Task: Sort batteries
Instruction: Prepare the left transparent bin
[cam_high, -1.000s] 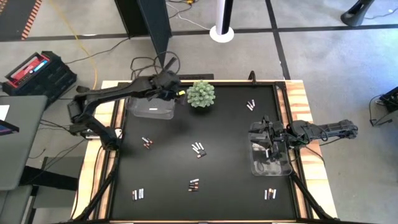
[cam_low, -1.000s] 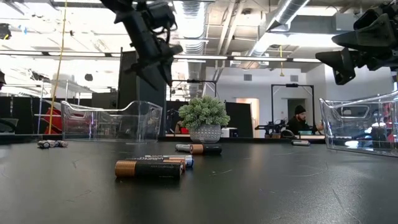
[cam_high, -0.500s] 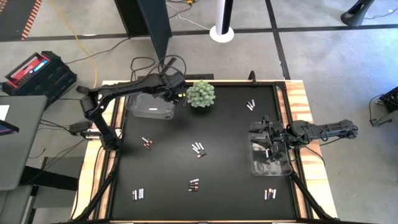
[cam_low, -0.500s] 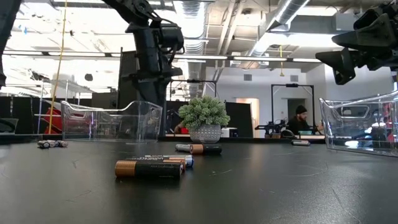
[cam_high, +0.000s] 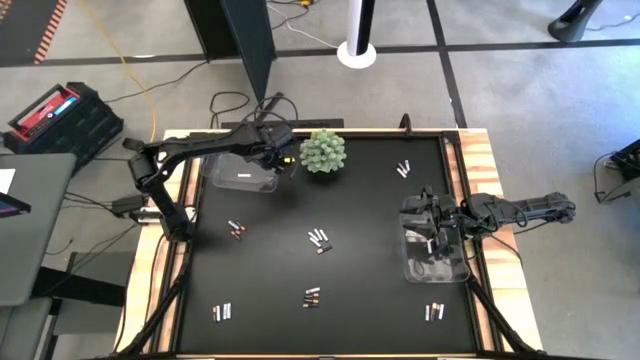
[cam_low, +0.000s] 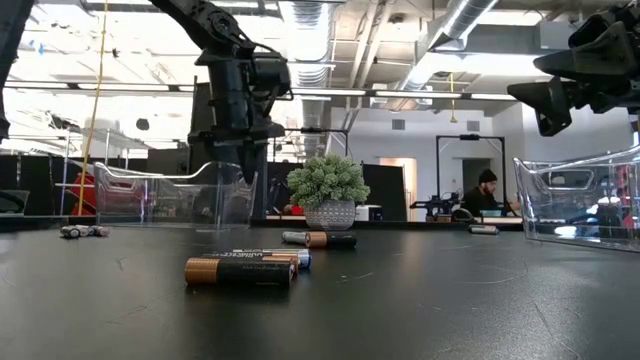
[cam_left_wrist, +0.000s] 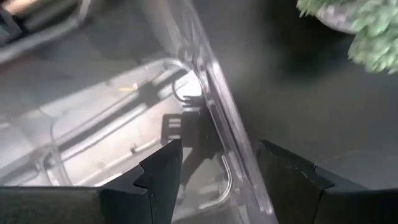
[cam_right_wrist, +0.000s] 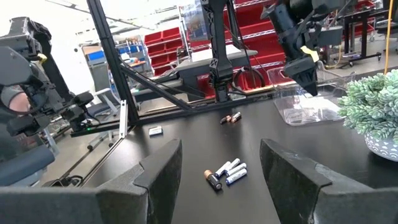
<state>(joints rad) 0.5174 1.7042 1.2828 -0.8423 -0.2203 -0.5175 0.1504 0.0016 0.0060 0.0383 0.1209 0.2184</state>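
Batteries (cam_high: 318, 240): small clusters scattered over black table (cam_high: 360, 210). High view: left tool (cam_high: 281, 158) over clear bin (cam_high: 240, 172), right tool (cam_high: 436, 237) over other bin (cam_high: 434, 262). Wrist views: both tools wide apart, nothing held.

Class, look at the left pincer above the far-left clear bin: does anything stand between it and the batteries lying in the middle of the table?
Nothing visible does. The left pincer hangs over the clear bin's edge beside the plant; only bare table lies between it and the central batteries.
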